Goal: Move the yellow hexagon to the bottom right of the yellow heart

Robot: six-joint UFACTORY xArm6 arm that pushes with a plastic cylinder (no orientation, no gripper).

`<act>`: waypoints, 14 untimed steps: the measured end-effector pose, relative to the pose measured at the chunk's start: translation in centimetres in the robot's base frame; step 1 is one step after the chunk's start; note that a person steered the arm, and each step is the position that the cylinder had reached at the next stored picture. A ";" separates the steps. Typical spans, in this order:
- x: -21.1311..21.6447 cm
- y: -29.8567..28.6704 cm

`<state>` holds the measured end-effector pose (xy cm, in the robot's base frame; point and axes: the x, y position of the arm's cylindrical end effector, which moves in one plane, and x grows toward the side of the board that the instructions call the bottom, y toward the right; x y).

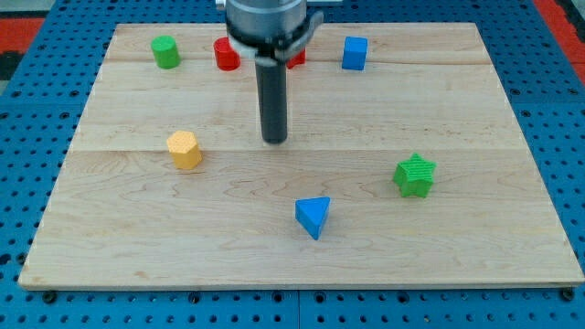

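Bare rod, tip on the board touching no block, yellow hexagon well to its left, red blocks partly hidden behind the arm

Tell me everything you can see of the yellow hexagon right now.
The yellow hexagon is a small, squat six-sided block, orange-yellow with a matte, plastic-like surface. It stands flat on the wooden board at the view's left, about mid-height, alone with nothing touching it. My tip rests to its right with a clear gap of bare wood between them.
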<state>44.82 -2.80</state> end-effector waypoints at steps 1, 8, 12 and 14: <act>2.2 -0.3; 2.2 -18.6; 0.3 -11.6; -0.3 -6.9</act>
<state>44.56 -9.66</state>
